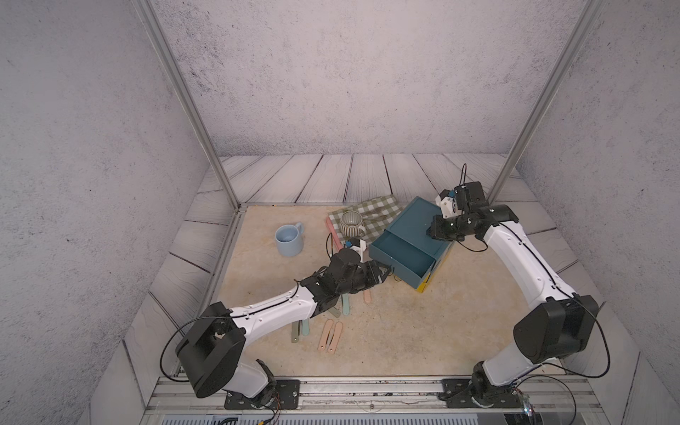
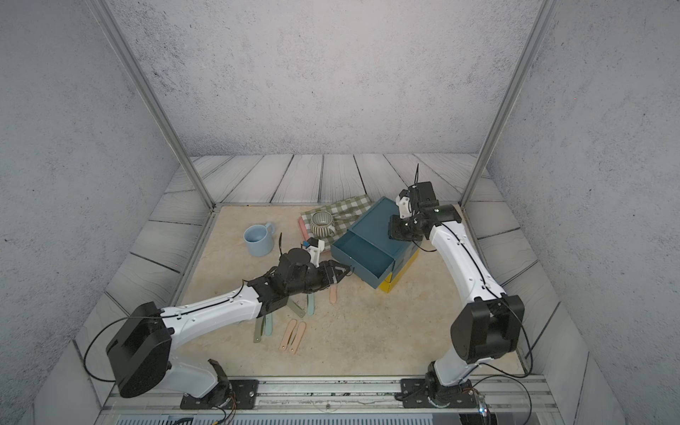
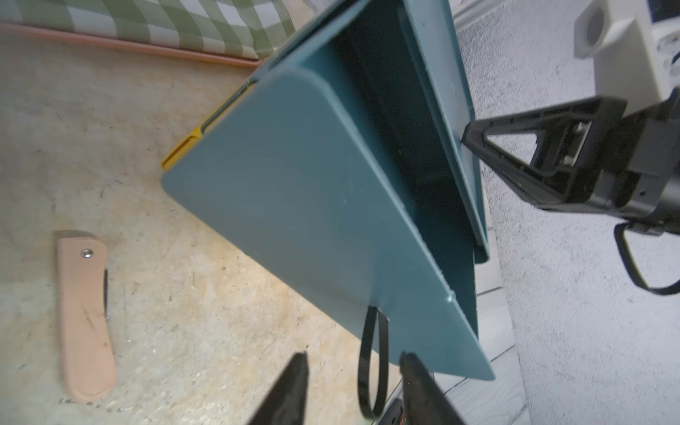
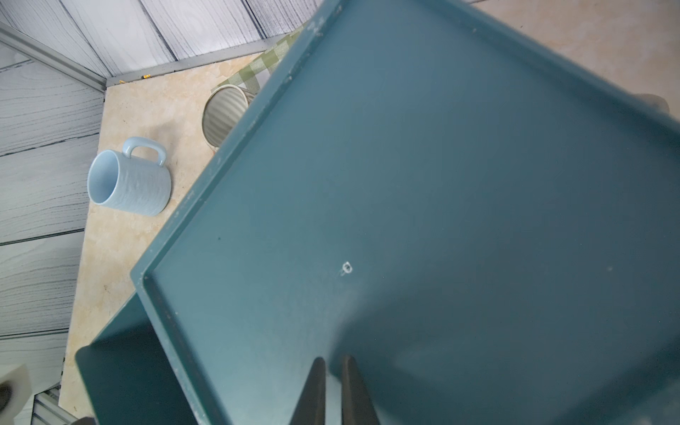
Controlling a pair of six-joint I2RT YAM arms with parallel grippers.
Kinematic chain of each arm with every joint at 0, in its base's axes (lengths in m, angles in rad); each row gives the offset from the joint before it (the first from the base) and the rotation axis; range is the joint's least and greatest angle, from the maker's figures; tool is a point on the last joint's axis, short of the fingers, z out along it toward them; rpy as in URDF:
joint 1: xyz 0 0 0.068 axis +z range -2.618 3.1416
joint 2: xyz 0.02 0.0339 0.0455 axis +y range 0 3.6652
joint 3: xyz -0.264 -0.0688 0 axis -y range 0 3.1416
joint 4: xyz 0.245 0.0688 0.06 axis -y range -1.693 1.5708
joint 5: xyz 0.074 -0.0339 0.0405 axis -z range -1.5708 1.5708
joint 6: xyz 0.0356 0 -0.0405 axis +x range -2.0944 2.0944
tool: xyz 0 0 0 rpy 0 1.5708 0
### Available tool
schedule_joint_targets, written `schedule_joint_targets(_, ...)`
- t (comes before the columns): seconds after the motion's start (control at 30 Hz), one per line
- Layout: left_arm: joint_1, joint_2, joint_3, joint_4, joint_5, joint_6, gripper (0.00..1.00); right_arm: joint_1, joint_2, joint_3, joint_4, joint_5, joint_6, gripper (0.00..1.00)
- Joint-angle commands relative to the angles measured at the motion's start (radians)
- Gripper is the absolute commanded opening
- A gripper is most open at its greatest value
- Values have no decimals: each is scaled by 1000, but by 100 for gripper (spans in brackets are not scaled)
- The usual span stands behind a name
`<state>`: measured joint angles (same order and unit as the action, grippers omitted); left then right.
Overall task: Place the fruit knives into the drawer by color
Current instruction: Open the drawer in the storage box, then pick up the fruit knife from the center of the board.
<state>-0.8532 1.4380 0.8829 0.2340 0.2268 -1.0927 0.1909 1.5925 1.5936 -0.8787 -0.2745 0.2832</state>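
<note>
In front of the drawer (image 1: 412, 219), fruit knives (image 1: 325, 334) are lying unsorted. Left gripper (image 3: 353, 357) is hanging open astride its ring pull (image 3: 385, 353), gripping nothing. Right gripper (image 4: 332, 358), nearly closed and empty, is pressing its top, likely steadying it.

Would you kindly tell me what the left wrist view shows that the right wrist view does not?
Only the left wrist view: a peach-pink knife on the table, and the black ring pull inside the open left tool. Only the right wrist view: the blue mug and the striped cup. Both: the teal chest, the checked cloth and the right tool at the chest's top.
</note>
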Motion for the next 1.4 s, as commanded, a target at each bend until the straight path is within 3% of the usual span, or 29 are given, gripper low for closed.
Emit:
schedule_joint_targets(0.0,1,-55,-12,-20,-27,32,52,1,-9,-35,-67,31,-4,14)
schedule_joint_targets(0.27,1,-146,-27,-114,-71,75,65,3,-11,-36,-65,28,1,16)
schedule_joint_targets(0.5,6,-260,-60,-261,-178,123,67,4,-11,-32,-74,36,-8,18)
schedule_joint_targets(0.67,73,-351,-73,-429,-190,170,66,3,-14,-32,-80,43,-16,19)
schedule_joint_targets(0.8,187,-399,-67,-572,-112,223,66,4,-14,-31,-89,47,-21,20)
schedule_joint_targets(0.93,264,-366,-17,-760,-32,336,67,3,-16,-29,-99,58,-28,21)
schedule_joint_targets(1.13,264,-246,58,-1009,35,473,68,4,-19,-25,-108,60,-26,22)
schedule_joint_targets(1.37,243,-236,29,-1100,26,511,68,2,-25,-33,-115,70,-23,23)
